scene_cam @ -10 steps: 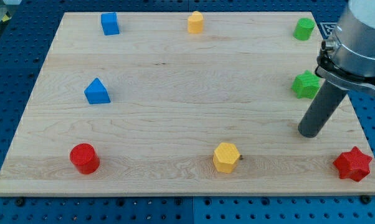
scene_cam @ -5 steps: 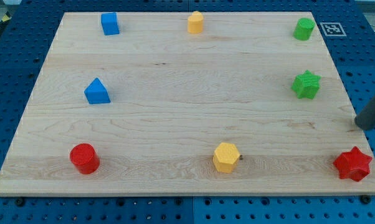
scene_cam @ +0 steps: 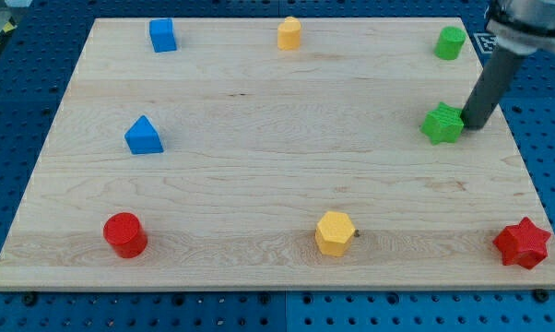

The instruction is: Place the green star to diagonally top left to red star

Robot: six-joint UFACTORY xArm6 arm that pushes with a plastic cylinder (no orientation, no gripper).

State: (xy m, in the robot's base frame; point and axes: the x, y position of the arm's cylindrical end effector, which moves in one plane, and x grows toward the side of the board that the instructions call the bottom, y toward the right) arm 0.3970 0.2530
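The green star (scene_cam: pixel 442 124) lies near the view's right edge of the wooden board (scene_cam: pixel 259 138), in its upper half. The red star (scene_cam: pixel 522 243) lies at the board's bottom right corner, well below and a little right of the green star. My tip (scene_cam: pixel 472 124) stands against the green star's right side, touching it or nearly so. The dark rod rises from the tip toward the view's top right.
A green cylinder (scene_cam: pixel 450 42) sits at the top right. A yellow block (scene_cam: pixel 289 32) and a blue cube (scene_cam: pixel 162 35) lie along the top. A blue triangular block (scene_cam: pixel 144 136) is at left, a red cylinder (scene_cam: pixel 125 234) at bottom left, a yellow hexagon (scene_cam: pixel 335 232) at bottom centre.
My tip moved from just below the green star out past the board's right edge, then up to the star's right side. The green star has shifted slightly left.
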